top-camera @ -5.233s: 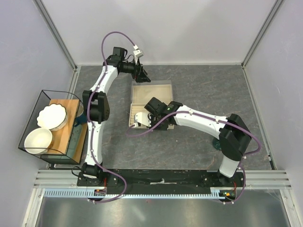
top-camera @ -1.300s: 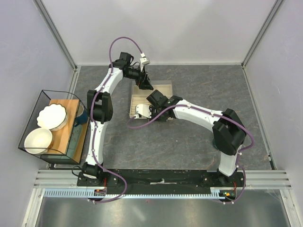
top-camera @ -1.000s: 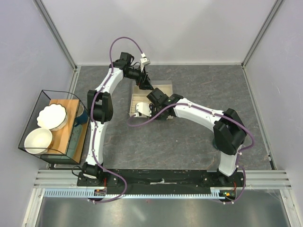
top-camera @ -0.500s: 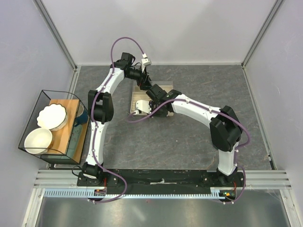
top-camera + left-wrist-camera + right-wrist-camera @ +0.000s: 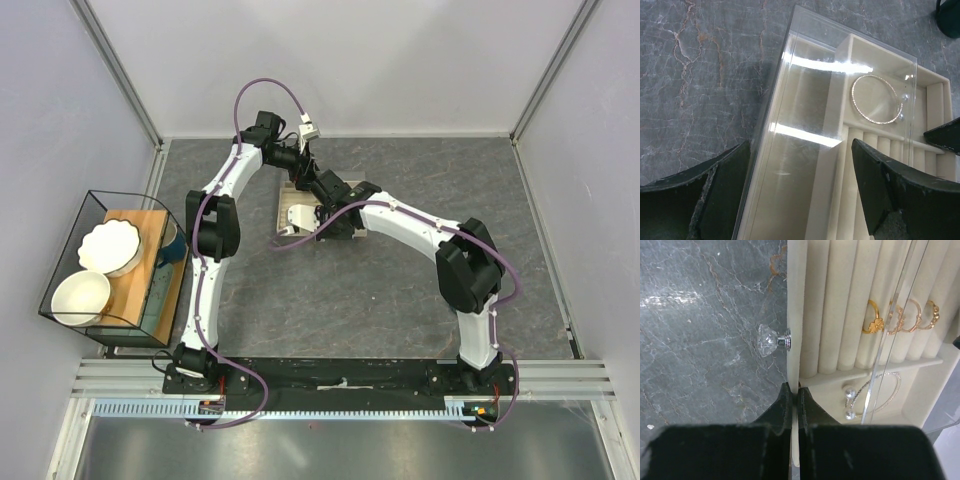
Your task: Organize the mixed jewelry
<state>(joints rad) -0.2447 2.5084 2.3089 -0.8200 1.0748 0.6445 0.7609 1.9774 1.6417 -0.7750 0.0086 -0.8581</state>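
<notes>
A beige slotted tray (image 5: 794, 315) with a crystal knob (image 5: 767, 340) on its front wall sits partly under a clear cover (image 5: 805, 100). In its slots stand small gold rings (image 5: 875, 320). A thin bracelet with two pearls (image 5: 880, 390) lies in the compartment beside them, and it shows through the cover as the bracelet (image 5: 875, 99). My right gripper (image 5: 794, 390) is shut on the tray's front wall, just below the knob. My left gripper (image 5: 800, 170) is open and straddles the far end of the cover. In the top view both arms hide most of the box (image 5: 290, 212).
At the left edge stands a glass case (image 5: 60, 250) that holds a wooden board and two white bowls (image 5: 108, 247). Grey marble tabletop (image 5: 380, 300) surrounds the box. White enclosure walls rise at the back and sides.
My right arm has pushed toward the back with the tray wall in its grip, so less of the tray shows outside the cover. The left gripper has stayed open at the box's far end.
</notes>
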